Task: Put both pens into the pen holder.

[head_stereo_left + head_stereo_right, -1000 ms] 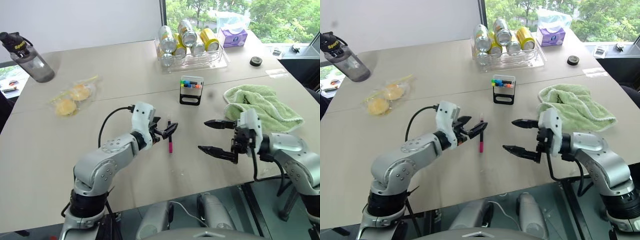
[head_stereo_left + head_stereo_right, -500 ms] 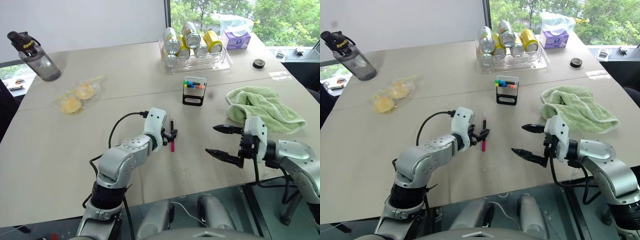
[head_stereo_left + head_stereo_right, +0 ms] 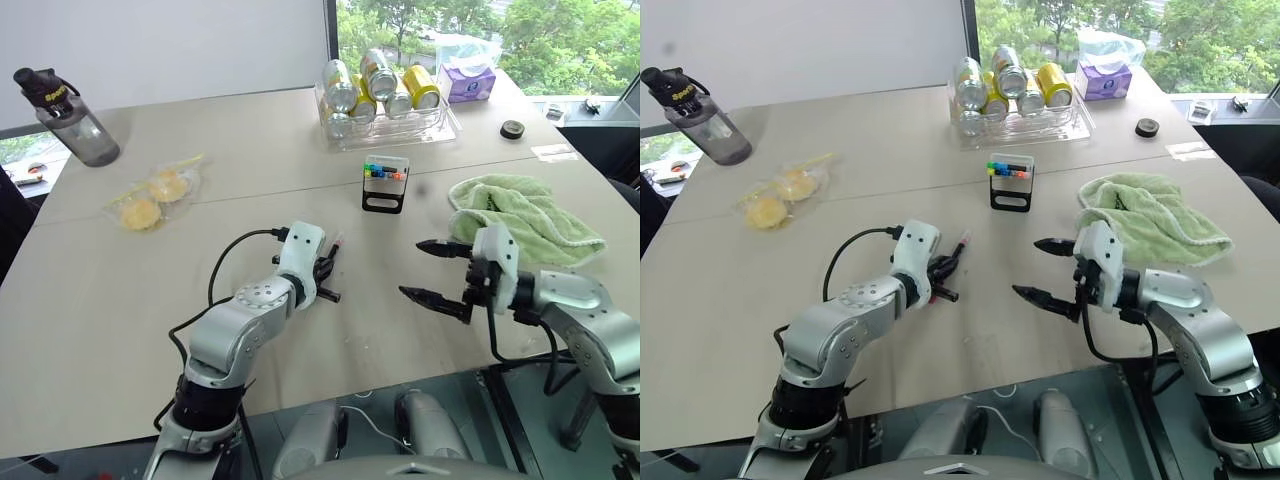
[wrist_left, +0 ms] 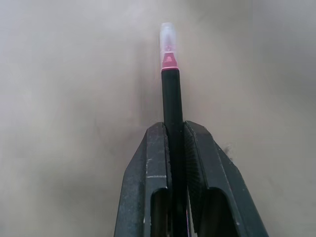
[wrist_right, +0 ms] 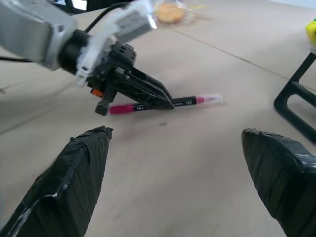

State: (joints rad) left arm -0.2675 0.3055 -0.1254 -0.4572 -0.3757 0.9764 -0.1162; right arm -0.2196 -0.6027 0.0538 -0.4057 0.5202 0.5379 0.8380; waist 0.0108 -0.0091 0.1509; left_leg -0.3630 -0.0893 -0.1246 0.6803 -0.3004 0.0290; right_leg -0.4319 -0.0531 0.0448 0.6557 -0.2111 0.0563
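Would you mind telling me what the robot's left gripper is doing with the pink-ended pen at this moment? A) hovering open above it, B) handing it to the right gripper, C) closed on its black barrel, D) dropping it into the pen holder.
C: the left gripper has its fingers pressed against either side of the pen, on its black barrel, which lies low over the table, apart from the open right gripper.

one pen [image 5: 163,104], six cans [image 3: 380,82], one towel [image 3: 520,215]
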